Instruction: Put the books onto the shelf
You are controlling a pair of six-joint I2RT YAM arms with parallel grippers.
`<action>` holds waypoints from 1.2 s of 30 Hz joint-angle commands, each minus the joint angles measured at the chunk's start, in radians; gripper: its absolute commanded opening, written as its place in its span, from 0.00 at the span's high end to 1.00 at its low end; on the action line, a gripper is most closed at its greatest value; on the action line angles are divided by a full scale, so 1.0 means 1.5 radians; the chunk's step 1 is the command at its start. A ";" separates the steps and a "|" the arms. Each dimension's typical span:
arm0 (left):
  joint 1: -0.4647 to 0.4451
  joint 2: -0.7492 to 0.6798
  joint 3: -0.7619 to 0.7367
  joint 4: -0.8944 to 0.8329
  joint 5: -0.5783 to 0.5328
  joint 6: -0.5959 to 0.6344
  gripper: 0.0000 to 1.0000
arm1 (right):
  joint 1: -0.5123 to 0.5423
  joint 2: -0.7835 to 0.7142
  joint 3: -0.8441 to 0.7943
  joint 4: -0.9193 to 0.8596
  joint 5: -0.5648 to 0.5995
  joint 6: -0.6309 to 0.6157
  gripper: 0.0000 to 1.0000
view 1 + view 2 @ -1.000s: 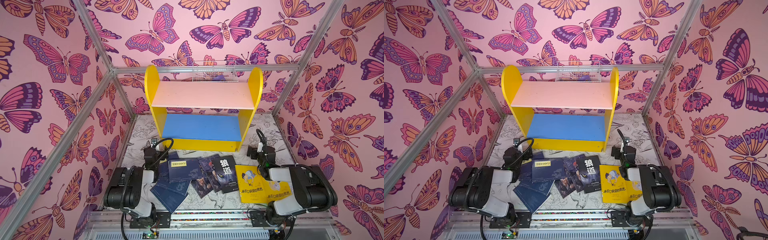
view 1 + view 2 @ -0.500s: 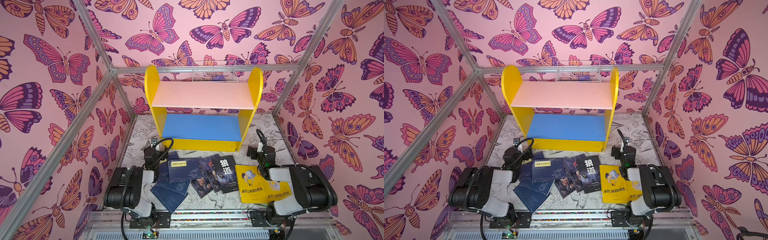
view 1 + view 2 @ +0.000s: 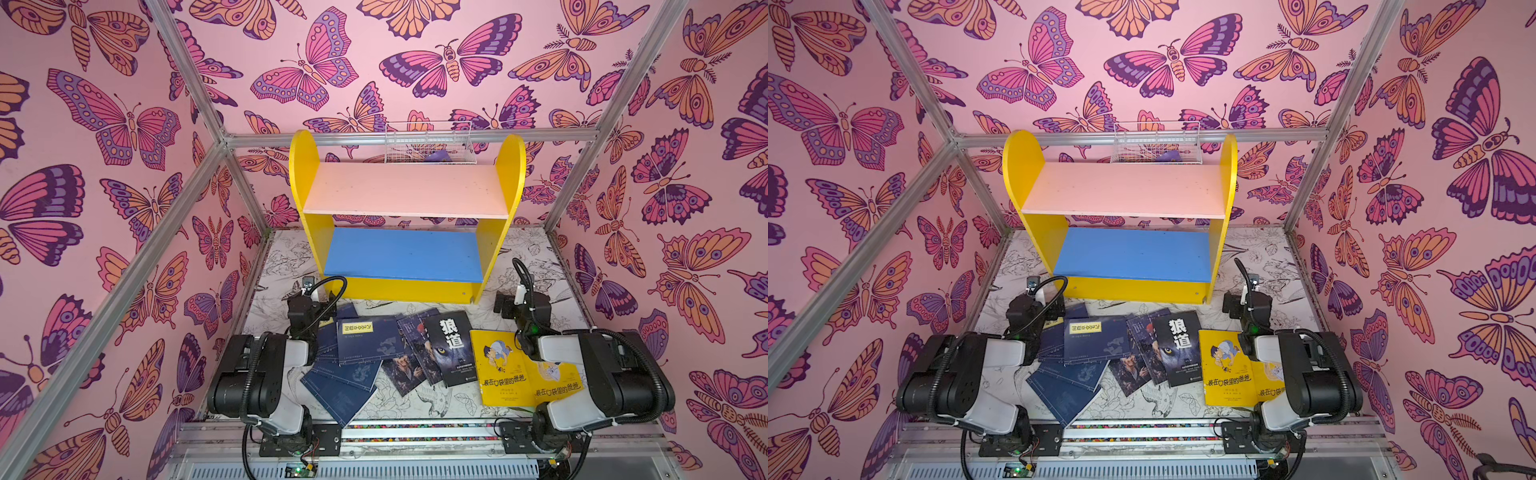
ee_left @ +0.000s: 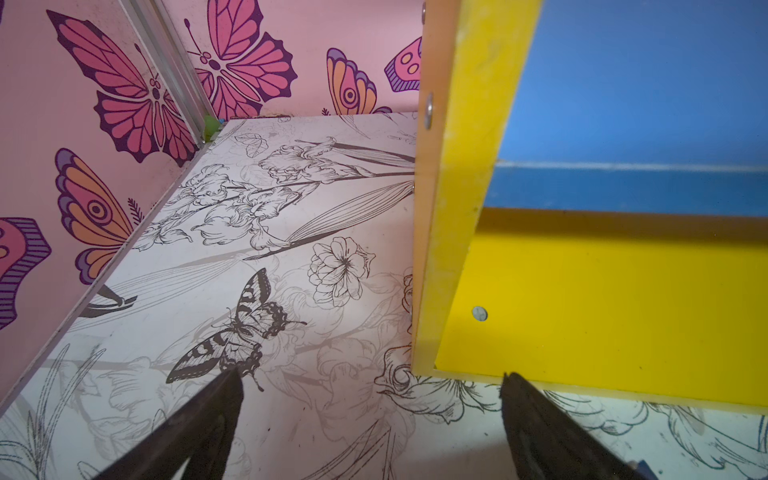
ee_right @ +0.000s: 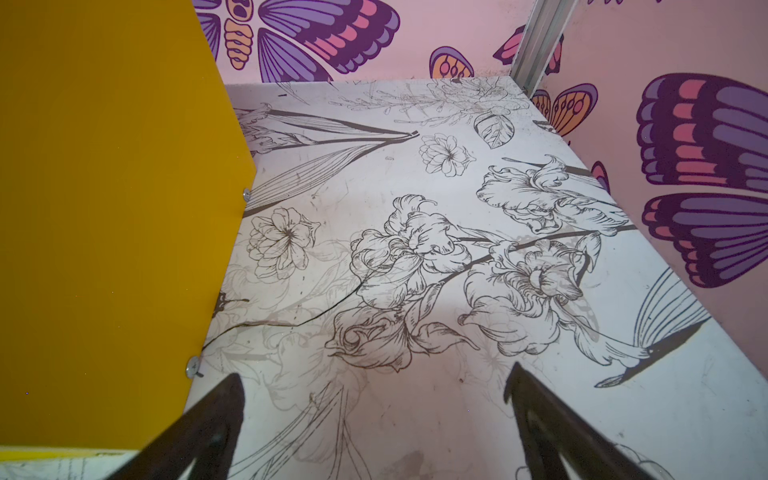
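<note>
Nothing has moved: left claw (image 4: 372, 376) and right claw (image 5: 374, 374) hang released, empty; books (image 3: 365, 340) behind them untouched, shelf (image 3: 405, 189) ahead bare.

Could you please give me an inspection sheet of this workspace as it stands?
Surface: table printed with flower drawings, lightly smudged.
Job's things: books lie flat and overlapping on the table in front of the shelf; both its boards are bare.
Clutter: wire basket behind the shelf, something purple inside.
Grippers: left gripper and right gripper open, holding nothing.
Cables: a black cable loops at each wrist.
Surroundings: pink butterfly walls, metal frame.
</note>
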 commanded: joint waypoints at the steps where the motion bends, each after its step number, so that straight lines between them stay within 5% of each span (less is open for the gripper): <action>1: -0.002 0.004 -0.008 0.020 -0.004 0.001 0.02 | -0.005 -0.009 0.014 0.005 -0.002 0.002 0.01; 13: 0.013 0.005 0.001 0.004 0.001 -0.016 0.02 | -0.032 -0.008 0.017 0.000 -0.061 0.014 0.01; 15: 0.010 -0.004 0.005 -0.006 0.005 -0.009 0.02 | -0.035 -0.011 0.014 0.005 -0.069 0.016 0.08; 19: 0.000 -0.085 0.122 -0.277 -0.085 -0.033 0.02 | -0.036 -0.082 0.034 -0.072 -0.072 0.011 0.22; 21: -0.002 -0.107 0.157 -0.359 -0.179 -0.075 0.01 | -0.031 -0.143 0.075 -0.214 -0.045 0.032 0.35; 26: -0.030 -0.229 0.105 -0.397 -0.390 -0.267 0.01 | -0.022 -0.254 0.119 -0.444 0.151 0.174 0.37; 31: -0.083 -0.317 0.127 -0.661 -0.449 -0.461 0.01 | -0.004 -0.363 0.140 -0.655 0.137 0.248 0.37; 36: -0.197 -0.361 0.164 -0.872 -0.456 -0.573 0.01 | 0.183 -0.463 0.117 -0.767 0.172 0.294 0.35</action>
